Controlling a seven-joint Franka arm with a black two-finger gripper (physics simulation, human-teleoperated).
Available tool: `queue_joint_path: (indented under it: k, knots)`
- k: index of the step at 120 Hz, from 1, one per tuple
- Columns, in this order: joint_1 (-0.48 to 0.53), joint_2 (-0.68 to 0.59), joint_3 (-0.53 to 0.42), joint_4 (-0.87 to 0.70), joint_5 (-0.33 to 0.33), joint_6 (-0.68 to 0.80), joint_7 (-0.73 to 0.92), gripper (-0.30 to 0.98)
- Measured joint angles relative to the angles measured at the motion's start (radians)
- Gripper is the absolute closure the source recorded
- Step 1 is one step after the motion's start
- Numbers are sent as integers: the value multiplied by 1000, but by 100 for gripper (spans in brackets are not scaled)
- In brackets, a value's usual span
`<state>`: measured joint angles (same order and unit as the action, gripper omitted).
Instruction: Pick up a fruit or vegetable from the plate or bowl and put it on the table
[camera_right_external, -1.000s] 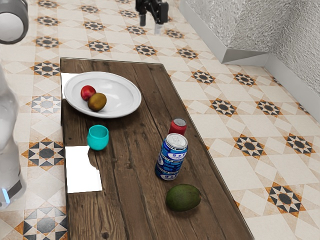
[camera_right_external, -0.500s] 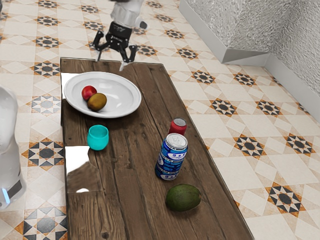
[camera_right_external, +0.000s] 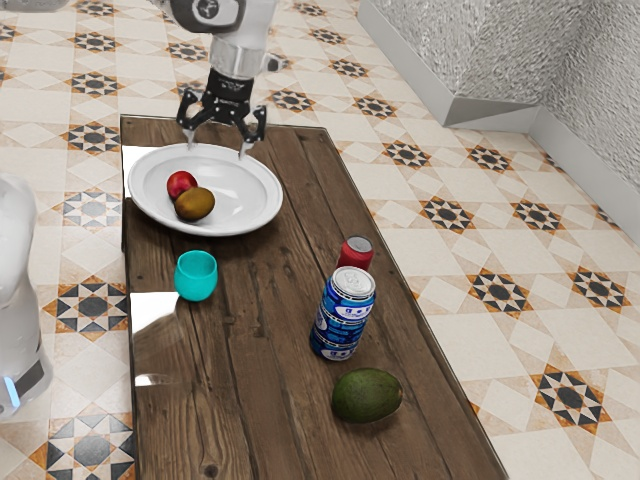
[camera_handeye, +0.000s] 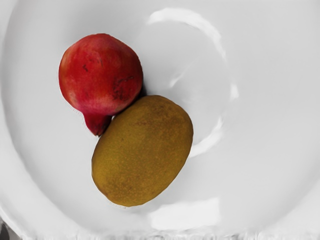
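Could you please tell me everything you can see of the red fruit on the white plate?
The red fruit is round, with a short pointed crown like a pomegranate's. Its skin looks smooth, mottled red, with small dark blemishes. It lies on its side in the white plate, against the yellow-brown fruit; the open pincer does not touch it.

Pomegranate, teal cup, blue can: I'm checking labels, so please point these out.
Pomegranate (camera_handeye: 101, 73): wrist view, its round red body.
Teal cup (camera_right_external: 196, 284): exterior view, its outer wall.
Blue can (camera_right_external: 342, 318): exterior view, its printed side.

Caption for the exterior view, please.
Open black two-finger gripper above a round white plate holding a round red fruit and an oval brown fruit.
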<state>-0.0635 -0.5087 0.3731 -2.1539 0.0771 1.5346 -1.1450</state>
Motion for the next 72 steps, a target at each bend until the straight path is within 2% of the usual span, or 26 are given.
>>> queue_joint_path:
  k: [15,33,51,72]
  knots:
    - [0,-78,-57,-139,27,107,-90,0]
    - [5,-18,-57,-170,57,206,-203,0]
    - [19,19,-53,-171,69,244,-322,0]
    - [3,13,-46,-192,177,262,-405,1]
